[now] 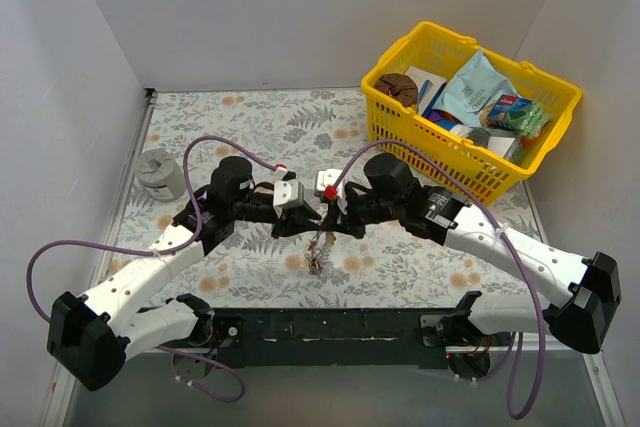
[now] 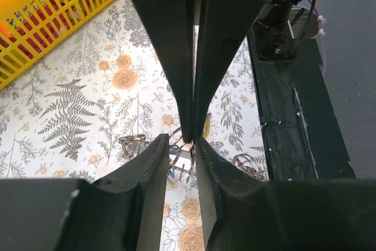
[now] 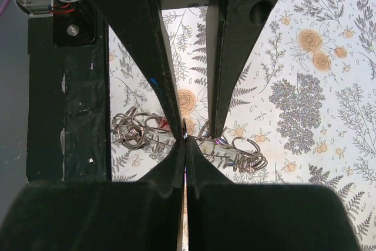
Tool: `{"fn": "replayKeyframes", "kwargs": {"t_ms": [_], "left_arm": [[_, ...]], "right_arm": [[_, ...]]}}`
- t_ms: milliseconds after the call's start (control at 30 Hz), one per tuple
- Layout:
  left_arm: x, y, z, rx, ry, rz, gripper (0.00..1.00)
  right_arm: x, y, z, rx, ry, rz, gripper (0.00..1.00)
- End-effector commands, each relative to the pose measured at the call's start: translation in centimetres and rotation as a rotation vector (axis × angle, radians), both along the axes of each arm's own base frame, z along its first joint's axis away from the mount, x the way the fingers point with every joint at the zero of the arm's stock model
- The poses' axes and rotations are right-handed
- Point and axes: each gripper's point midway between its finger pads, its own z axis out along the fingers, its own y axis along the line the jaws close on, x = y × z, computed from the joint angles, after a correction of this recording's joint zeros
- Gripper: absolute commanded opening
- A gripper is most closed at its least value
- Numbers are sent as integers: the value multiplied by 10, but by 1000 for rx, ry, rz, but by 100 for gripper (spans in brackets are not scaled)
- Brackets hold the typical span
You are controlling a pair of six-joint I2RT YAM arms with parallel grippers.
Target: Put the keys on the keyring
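Where black fingers (image 1: pixel 318 225) meet, thin silver wire keyring (image 3: pixel 184 129) pinched.

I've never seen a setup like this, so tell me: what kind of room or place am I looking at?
Probably a robot test station, not a home: plain white walls box in a table under a floral cloth, two arms are bolted to its near edge, and a yellow basket of assorted props sits in the corner.

From my feed, I couldn't tell any keys apart in the small clump of silver rings partly hidden behind both tools.
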Motion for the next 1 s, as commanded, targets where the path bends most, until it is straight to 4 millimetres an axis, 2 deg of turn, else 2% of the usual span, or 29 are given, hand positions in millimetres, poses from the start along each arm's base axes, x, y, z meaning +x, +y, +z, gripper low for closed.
{"fn": "replayKeyframes", "kwargs": {"t_ms": [0, 300, 433, 700, 800, 833, 900, 933, 967], "left_arm": [[4, 3, 3, -8, -40, 39, 25], [2, 3, 4, -15, -46, 27, 17], [0, 1, 3, -16, -33, 10, 0], [-4, 1, 5, -23, -28, -9, 0], [-6, -1, 9, -59, -15, -6, 0], [-6, -1, 18, -93, -42, -4, 0], [-7, -1, 16, -114, -16, 16, 0], [-6, -1, 28, -156, -59, 29, 0], [-6, 0, 28, -169, -58, 42, 0]], "right_arm": [[0, 8, 34, 115, -55, 15, 1], [0, 7, 32, 110, -54, 11, 1], [1, 7, 30, 106, -50, 5, 1], [6, 6, 35, 118, -56, -33, 1], [8, 4, 41, 138, -66, -60, 12], [9, 2, 44, 148, -73, -72, 22], [12, -2, 49, 173, -92, -110, 29], [14, -4, 51, 181, -96, -129, 36], [20, -7, 51, 187, -108, -170, 39]]}}
